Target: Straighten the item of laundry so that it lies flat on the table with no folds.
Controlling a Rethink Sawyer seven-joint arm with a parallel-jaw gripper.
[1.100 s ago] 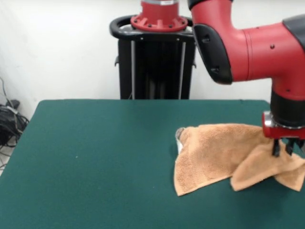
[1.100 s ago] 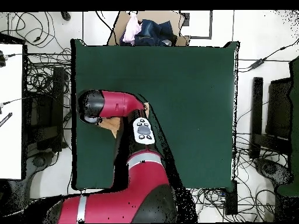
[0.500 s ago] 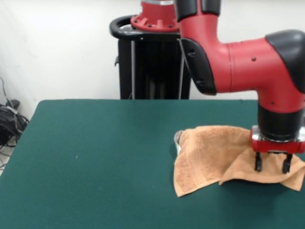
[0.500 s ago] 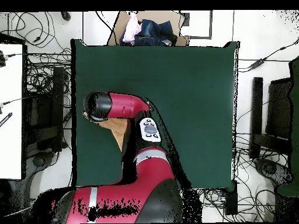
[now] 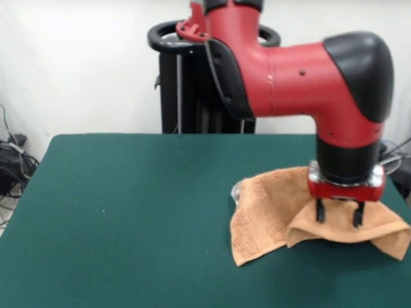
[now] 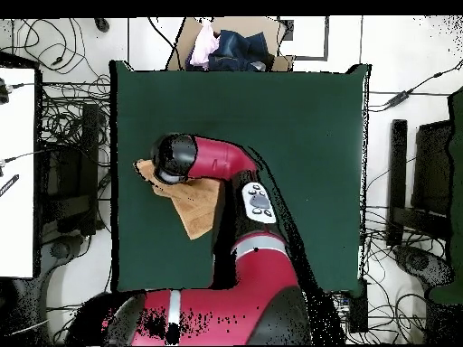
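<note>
- Towel: orange-tan terry, rumpled and folded over itself, lying toward one side edge of the worktop.
- My gripper: directly above the towel's raised fold; jaws spread, tips at the cloth, nothing pinched.
- Worktop: dark green felt-like cloth, bare elsewhere.
- Room: white wall, cables on the floor, a box of clothing past the worktop's far edge.
</note>
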